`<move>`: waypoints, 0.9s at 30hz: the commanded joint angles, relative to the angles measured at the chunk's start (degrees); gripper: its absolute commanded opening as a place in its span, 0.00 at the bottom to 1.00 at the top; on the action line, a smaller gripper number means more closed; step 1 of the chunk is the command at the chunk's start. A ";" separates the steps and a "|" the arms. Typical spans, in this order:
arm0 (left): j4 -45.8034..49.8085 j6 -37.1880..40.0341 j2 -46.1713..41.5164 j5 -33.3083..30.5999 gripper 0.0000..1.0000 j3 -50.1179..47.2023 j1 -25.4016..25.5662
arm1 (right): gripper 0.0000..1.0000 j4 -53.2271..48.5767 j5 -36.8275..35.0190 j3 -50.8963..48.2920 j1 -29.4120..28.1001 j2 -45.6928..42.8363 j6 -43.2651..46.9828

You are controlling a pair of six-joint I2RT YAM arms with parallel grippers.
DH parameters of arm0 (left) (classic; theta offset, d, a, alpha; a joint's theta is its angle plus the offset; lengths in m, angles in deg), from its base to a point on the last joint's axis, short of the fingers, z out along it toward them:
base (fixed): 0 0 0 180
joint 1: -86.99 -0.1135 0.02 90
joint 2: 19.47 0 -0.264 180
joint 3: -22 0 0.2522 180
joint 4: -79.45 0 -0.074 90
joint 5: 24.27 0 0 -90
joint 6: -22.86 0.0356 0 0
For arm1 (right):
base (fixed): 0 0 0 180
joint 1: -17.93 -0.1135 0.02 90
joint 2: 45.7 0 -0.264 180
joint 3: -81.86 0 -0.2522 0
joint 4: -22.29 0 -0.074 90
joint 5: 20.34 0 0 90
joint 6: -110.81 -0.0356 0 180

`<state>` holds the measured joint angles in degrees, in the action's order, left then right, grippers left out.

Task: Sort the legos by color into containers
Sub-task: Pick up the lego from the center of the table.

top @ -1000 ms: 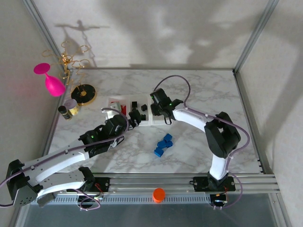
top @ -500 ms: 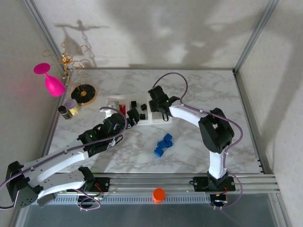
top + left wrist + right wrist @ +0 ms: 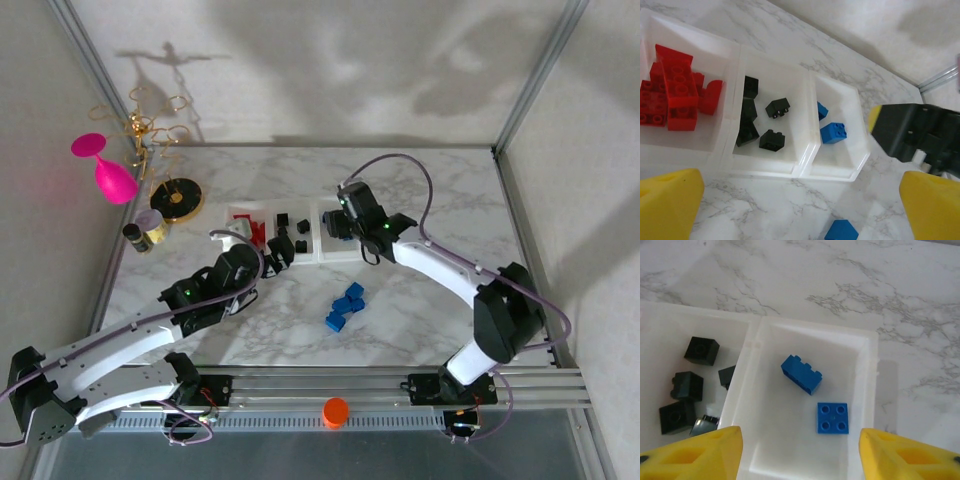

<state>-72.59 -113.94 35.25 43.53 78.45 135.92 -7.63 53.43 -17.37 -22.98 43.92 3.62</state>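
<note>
We look down on a white marble table (image 3: 260, 180) boxed in by pale walls and aluminium posts, with soft shadows across the back wall. At its 10 o'clock corner stand a pink goblet (image 3: 105, 170), a gold wire stand (image 3: 148, 125), a black-and-gold disc (image 3: 182, 198) and a small jar (image 3: 148, 228). An orange cap (image 3: 335, 411) sits on the rail at 6 o'clock.

Since half a second ago the right arm has swung its elbow out toward 4 o'clock, and the right claw (image 3: 802, 455) has slid a little toward 3 o'clock. The left arm and the loose bricks have hardly moved.

The containers (image 3: 813, 120) hold red legos (image 3: 672, 92) in the left tray, black legos (image 3: 765, 122) in the middle and two blue legos (image 3: 801, 373) in the right. The right claw hangs over that right tray, fingers spread wide and holding nothing, with the two blue pieces at 12 o'clock of its gap. The left claw (image 3: 802, 202) is likewise wide open and empty, just at 6 o'clock of the trays. The loose blue legos (image 3: 346, 305) lie on bare table at 4 o'clock of the left claw and 6 o'clock of the right claw, apart from both.
</note>
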 commanded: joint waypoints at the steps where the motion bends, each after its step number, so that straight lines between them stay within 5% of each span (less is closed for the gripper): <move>1: -0.90 -1.36 -0.73 1.80 1.00 -1.82 1.40 | 0.67 -1.80 2.83 -5.17 -0.06 -3.82 -2.27; 14: -2.94 -4.11 0.10 0.50 1.00 -6.12 7.16 | 0.76 -4.22 5.30 -17.80 -3.60 -9.52 -5.32; 27: -3.28 -5.70 1.67 -0.52 1.00 -7.15 8.11 | 0.79 -1.94 5.39 -21.16 -6.64 -2.57 -8.52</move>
<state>-75.45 -118.42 36.10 44.69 71.20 143.55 -9.99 59.24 -38.77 -29.31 39.73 -2.87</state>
